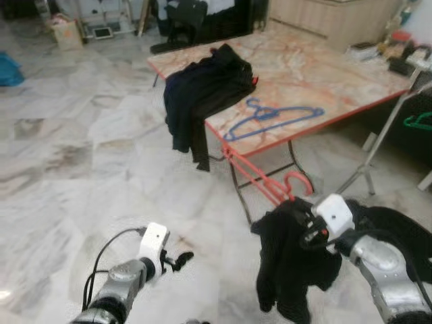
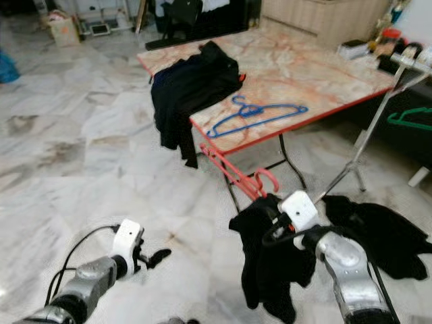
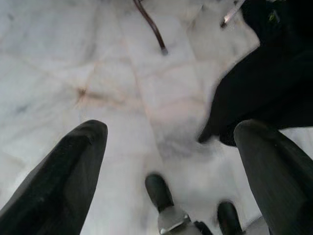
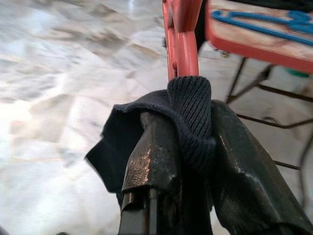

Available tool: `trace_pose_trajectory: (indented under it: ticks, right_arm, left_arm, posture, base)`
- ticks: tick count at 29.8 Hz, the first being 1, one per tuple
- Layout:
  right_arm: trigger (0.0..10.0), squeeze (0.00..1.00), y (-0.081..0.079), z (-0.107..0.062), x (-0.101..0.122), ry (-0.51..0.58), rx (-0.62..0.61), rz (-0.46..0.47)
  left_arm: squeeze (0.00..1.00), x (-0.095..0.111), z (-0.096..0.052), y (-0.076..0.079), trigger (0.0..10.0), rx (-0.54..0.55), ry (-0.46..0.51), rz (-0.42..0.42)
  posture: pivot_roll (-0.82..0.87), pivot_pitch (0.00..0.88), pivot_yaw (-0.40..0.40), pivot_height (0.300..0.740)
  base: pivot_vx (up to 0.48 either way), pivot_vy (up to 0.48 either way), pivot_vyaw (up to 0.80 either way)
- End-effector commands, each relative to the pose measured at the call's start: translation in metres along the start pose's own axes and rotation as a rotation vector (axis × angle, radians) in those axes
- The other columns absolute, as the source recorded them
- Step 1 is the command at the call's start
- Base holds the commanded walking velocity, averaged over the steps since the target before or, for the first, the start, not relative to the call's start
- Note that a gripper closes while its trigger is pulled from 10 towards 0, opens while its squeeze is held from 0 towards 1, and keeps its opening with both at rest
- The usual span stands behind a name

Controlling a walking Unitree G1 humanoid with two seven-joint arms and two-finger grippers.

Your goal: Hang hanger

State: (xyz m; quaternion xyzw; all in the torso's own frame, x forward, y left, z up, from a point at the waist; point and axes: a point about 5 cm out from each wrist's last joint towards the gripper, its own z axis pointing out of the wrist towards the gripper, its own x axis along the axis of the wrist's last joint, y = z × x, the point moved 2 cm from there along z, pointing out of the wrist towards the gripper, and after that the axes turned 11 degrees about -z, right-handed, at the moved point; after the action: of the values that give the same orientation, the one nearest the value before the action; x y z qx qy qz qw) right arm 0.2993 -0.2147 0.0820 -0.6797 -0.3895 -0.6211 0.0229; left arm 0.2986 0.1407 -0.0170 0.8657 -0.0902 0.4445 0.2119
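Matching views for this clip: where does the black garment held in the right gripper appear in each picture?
Left eye view: black garment low, right of centre, under the right gripper.
Right eye view: garment low, centre.
Left wrist view: dark cloth over the floor, likely the same.
Right wrist view: bunched between the fingers.
Shared landmark: the red hanger rising from it.

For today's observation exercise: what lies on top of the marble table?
On the marble table lie a blue hanger and a black garment draped over its edge. Clutter sits at the far corner, too blurred to name. Whatever is under the garment is hidden.
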Motion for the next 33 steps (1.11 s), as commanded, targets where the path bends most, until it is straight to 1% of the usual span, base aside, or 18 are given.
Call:
trace_pose_trajectory:
  ticks: [1, 11, 13, 15, 19, 20, 21, 23, 25, 27, 28, 30, 32, 33]
  right_arm:
    - [10.0, 0.00, 0.007, -0.002, 0.004, 0.018, -0.027, -0.012]
    - [10.0, 0.00, 0.009, -0.003, 0.002, 0.005, -0.028, -0.020]
    - [10.0, 0.00, 0.008, -0.003, 0.002, 0.005, -0.015, -0.024]
    - [10.0, 0.00, 0.007, -0.002, 0.003, 0.009, 0.003, -0.026]
    - [10.0, 0.00, 0.004, -0.002, 0.004, 0.012, 0.040, -0.045]
    - [10.0, 0.00, 0.001, -0.001, 0.006, 0.022, 0.080, -0.044]
    - [10.0, 0.00, 0.000, -0.001, 0.007, 0.024, 0.088, -0.044]
    - [10.0, 0.00, -0.008, -0.001, 0.014, 0.054, 0.183, -0.051]
    - [10.0, 0.00, -0.015, -0.001, 0.021, 0.083, 0.246, -0.059]
    - [10.0, 0.00, -0.027, -0.003, 0.031, 0.122, 0.359, -0.062]
    - [10.0, 0.00, -0.039, -0.007, 0.038, 0.150, 0.468, -0.072]
    - [10.0, 0.00, -0.050, -0.014, 0.048, 0.186, 0.579, -0.075]
    - [10.0, 0.00, -0.050, -0.014, 0.051, 0.196, 0.592, -0.074]
    - [10.0, 0.00, -0.052, -0.016, 0.054, 0.207, 0.621, -0.076]
  left_arm:
    - [0.00, 0.000, -0.001, -0.002, 10.0, 0.007, 0.001, -0.003]
    - [0.00, 0.000, -0.001, -0.001, 10.0, 0.000, 0.000, -0.002]
    - [0.00, 0.000, -0.001, -0.001, 10.0, 0.007, 0.011, -0.012]
    - [0.00, -0.001, -0.001, -0.004, 10.0, 0.033, -0.011, 0.024]
    - [0.00, -0.001, -0.001, -0.003, 10.0, 0.023, -0.006, 0.014]
    - [0.00, -0.001, -0.001, -0.003, 10.0, 0.021, -0.005, 0.013]
    - [0.00, -0.001, -0.001, -0.003, 10.0, 0.021, -0.004, 0.013]
    - [0.00, -0.001, -0.001, -0.003, 10.0, 0.019, -0.002, 0.012]
    - [0.00, -0.001, -0.002, -0.004, 10.0, 0.020, 0.000, 0.012]
    - [0.00, -0.001, -0.002, -0.004, 10.0, 0.020, 0.004, 0.013]
    - [0.00, -0.001, -0.003, -0.005, 10.0, 0.018, 0.006, 0.014]
    - [0.00, 0.000, -0.005, -0.007, 10.0, 0.012, 0.016, 0.012]
    - [0.00, -0.001, -0.006, -0.007, 10.0, 0.008, 0.019, 0.010]
    - [0.00, -0.001, -0.007, -0.008, 10.0, 0.006, 0.019, 0.011]
  posture:
    - [-0.07, 0.000, 0.059, 0.740]
    - [-0.08, 0.000, 0.057, 0.740]
    - [-0.08, 0.000, 0.055, 0.740]
    - [-0.07, 0.000, 0.054, 0.740]
    - [-0.08, 0.000, 0.052, 0.740]
    - [-0.08, 0.000, 0.052, 0.740]
    - [-0.08, 0.000, 0.052, 0.740]
    - [-0.07, 0.000, 0.046, 0.740]
    - [-0.07, 0.000, 0.046, 0.740]
    - [-0.07, 0.000, 0.041, 0.740]
    - [-0.07, 0.000, 0.040, 0.740]
    - [-0.06, 0.000, 0.032, 0.740]
    - [-0.06, 0.000, 0.030, 0.740]
    - [-0.06, 0.000, 0.028, 0.740]
  base:
    - [-0.274, 0.000, 0.00]
    - [-0.288, 0.000, 0.00]
    - [0.000, 0.000, 0.00]
    - [0.000, 0.000, 0.00]
    - [0.000, 0.000, 0.00]
    - [0.000, 0.000, 0.00]
    - [0.000, 0.000, 0.00]
    - [0.000, 0.000, 0.00]
    - [0.000, 0.000, 0.00]
    - [0.000, 0.000, 0.00]
    - [0.000, 0.000, 0.00]
    - [0.000, 0.000, 0.00]
    - [0.000, 0.000, 0.00]
    - [0.000, 0.000, 0.00]
